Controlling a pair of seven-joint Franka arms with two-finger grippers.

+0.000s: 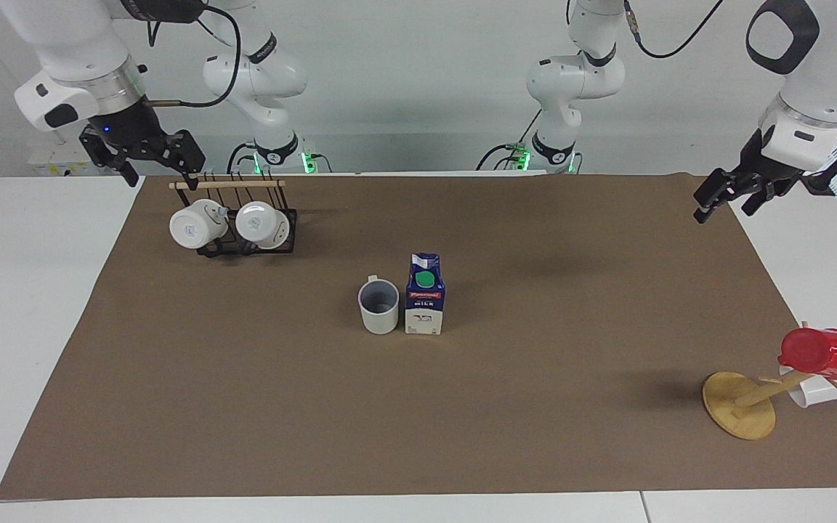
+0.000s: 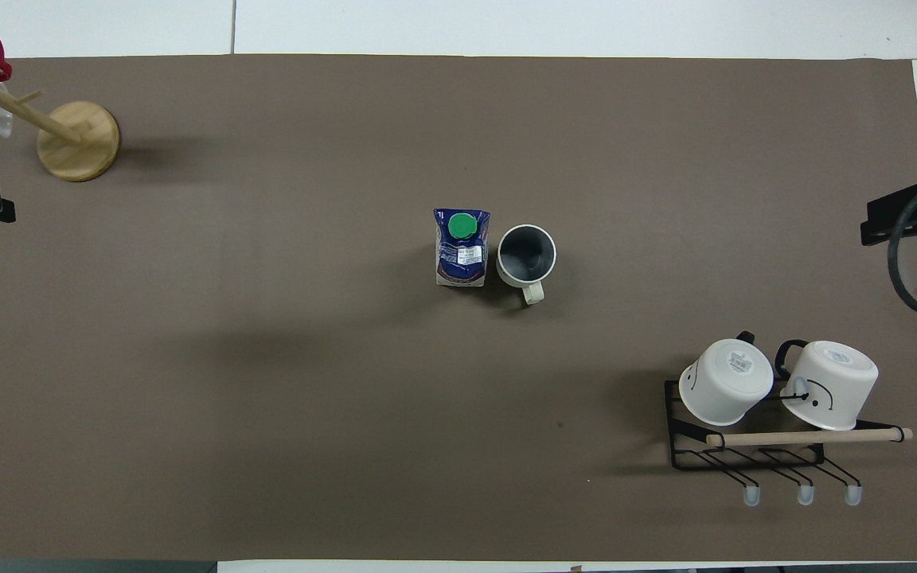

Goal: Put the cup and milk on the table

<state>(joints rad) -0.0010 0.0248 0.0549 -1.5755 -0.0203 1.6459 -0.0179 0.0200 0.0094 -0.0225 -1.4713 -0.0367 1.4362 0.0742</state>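
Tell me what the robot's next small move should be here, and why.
Probably none beyond parking the arms. The cup and the milk carton both stand upright side by side in the middle of the table, and nothing holds them. The left pincer hangs open over the table's edge at its own end; the right pincer hangs open by the mug rack.

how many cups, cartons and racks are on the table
cups: 5: grey cup, two white mugs, red cup, white cup
cartons: 1: milk
racks: 2: wire rack, wooden stand
total: 8
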